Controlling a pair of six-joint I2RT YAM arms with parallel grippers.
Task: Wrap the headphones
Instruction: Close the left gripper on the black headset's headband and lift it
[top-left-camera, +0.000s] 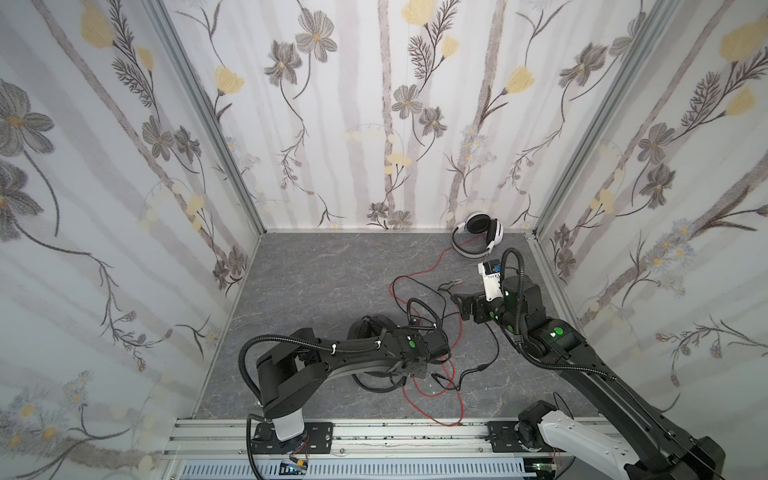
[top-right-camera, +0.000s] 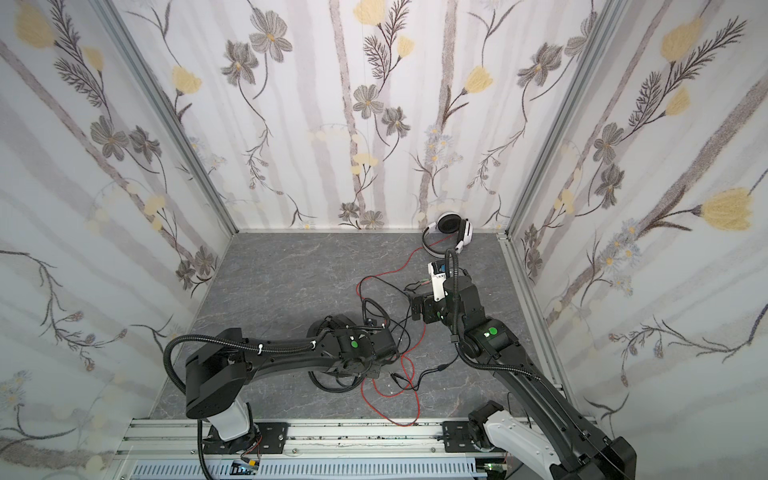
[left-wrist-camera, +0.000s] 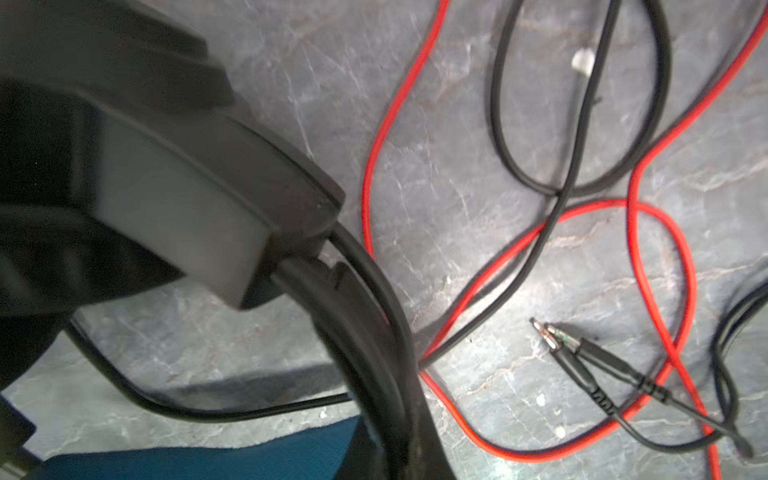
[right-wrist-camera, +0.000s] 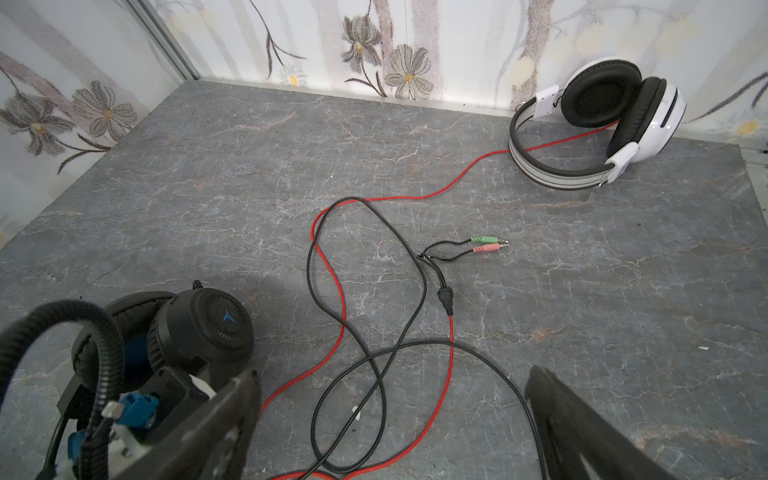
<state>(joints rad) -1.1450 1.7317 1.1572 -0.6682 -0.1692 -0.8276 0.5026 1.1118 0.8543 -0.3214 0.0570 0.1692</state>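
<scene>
The black headphones (top-left-camera: 370, 328) lie on the grey floor at centre front, their earcup (right-wrist-camera: 199, 328) showing a blue mark. My left gripper (top-left-camera: 409, 368) reaches down over them and is shut on their black headband (left-wrist-camera: 386, 374), with the blue inner band (left-wrist-camera: 208, 457) beside it. The white headphones (top-left-camera: 478, 237) with black earpads (right-wrist-camera: 598, 91) rest against the back wall at the right. Their red cable (right-wrist-camera: 332, 291) and the black cable (right-wrist-camera: 415, 291) lie tangled between the two headsets. My right gripper (right-wrist-camera: 390, 378) hovers open above that tangle, holding nothing.
Green and pink jack plugs (right-wrist-camera: 490, 243) lie mid-floor. Two black jack plugs (left-wrist-camera: 557, 336) lie near the left gripper. Flowered walls (top-left-camera: 332, 124) close in the back and both sides. An aluminium rail (top-left-camera: 374, 432) carrying both arm bases runs along the front edge.
</scene>
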